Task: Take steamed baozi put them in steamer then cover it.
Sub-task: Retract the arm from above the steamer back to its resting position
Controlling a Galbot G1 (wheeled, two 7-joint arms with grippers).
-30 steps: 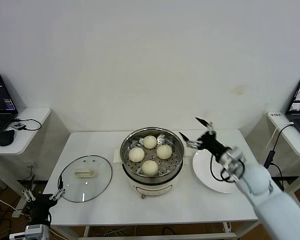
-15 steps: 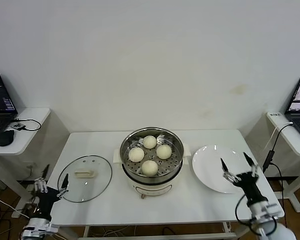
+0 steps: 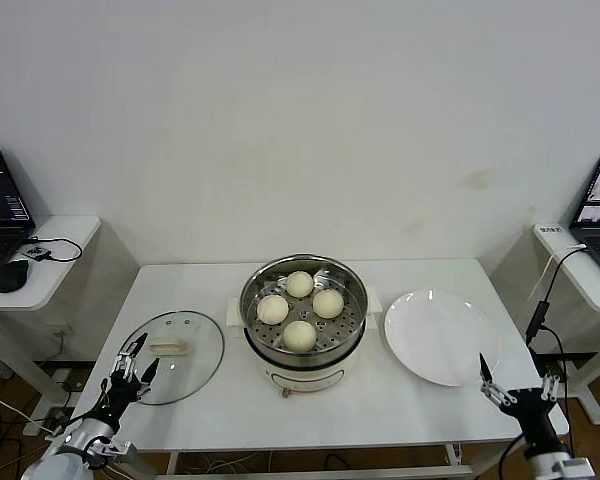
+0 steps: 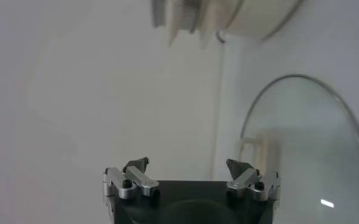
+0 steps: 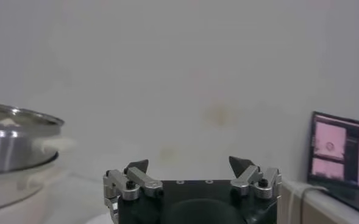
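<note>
Steamed baozi (image 3: 299, 335), four smooth cream-white round buns, sit on the perforated metal tray inside the steamer (image 3: 304, 312), and we work outward from the near edge. Nearest us, the left pincer (image 3: 132, 363) hovers at the near left corner of the white surface (image 3: 380, 400), fingers spread wide and holding nothing, just beside the cover (image 3: 171, 356). That cover is a flat disc of clear glass with a metal rim and a cream handle, lying left of the steamer; in the left wrist view its handle and much of its glass show. The right pincer (image 3: 513, 385) hangs off the near right corner, gaping wide and empty too. Beyond it lies a glossy white plate (image 3: 440, 336). The steamer is shiny steel on a white base. Far off, laptops are cut by both edges.
</note>
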